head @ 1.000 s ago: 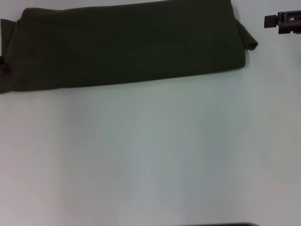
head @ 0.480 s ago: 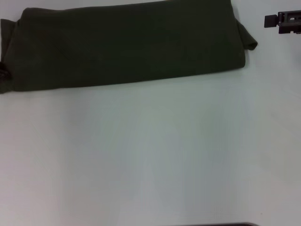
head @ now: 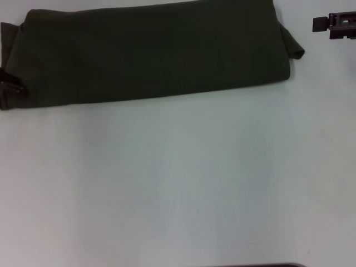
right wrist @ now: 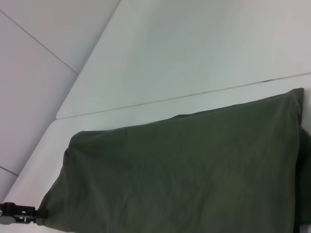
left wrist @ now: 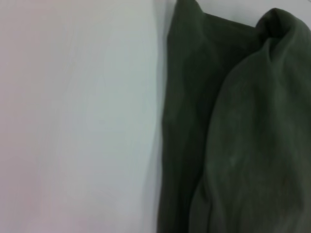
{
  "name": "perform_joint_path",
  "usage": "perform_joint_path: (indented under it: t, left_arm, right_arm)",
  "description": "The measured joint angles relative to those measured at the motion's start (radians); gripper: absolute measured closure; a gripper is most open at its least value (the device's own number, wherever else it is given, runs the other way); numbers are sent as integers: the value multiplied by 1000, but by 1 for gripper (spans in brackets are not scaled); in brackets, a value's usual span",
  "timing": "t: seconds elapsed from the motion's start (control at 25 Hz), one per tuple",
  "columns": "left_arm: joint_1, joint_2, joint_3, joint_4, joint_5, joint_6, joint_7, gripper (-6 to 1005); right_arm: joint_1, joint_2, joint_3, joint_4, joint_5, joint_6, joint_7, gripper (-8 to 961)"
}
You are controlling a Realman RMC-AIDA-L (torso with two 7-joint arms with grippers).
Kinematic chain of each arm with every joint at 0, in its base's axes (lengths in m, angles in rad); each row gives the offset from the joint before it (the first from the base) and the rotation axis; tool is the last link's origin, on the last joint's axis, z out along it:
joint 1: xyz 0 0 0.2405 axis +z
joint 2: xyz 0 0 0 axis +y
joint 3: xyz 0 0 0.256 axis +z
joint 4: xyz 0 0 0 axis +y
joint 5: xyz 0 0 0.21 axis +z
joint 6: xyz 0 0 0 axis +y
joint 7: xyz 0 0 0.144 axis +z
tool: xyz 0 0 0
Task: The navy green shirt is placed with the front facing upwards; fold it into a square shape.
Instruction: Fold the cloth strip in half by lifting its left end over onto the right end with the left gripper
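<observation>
Well, the navy green shirt (head: 156, 53) already lies as one long dark band across the far side of the white table (head: 178, 183), plain side up, no lettering showing. So the lengthwise folding looks done; what I judge is left is bringing the two ends together so the band becomes a square.

The left gripper (head: 10, 86) sits right at the band's left end, on the near corner, where the cloth bunches a little. Only a sliver of it shows, so I cannot tell whether it is clamped on the fabric or loose. Its wrist camera looks down on layered, rumpled cloth beside bare tabletop.

The right gripper (head: 334, 25) hangs clear of the shirt, off beyond its right end, where a small flap (head: 296, 47) pokes out past the fold. The shirt lies between the two claws. Whether the right one is spread or closed I cannot tell either.
</observation>
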Motion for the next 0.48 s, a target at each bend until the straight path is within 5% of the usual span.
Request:
perform_joint_path:
  t: [0.48]
  left_arm:
    - [-15,-19,7,-3,10,-28,0,386]
  right_arm:
    - [-1,0,2,0,0,-1,0,37]
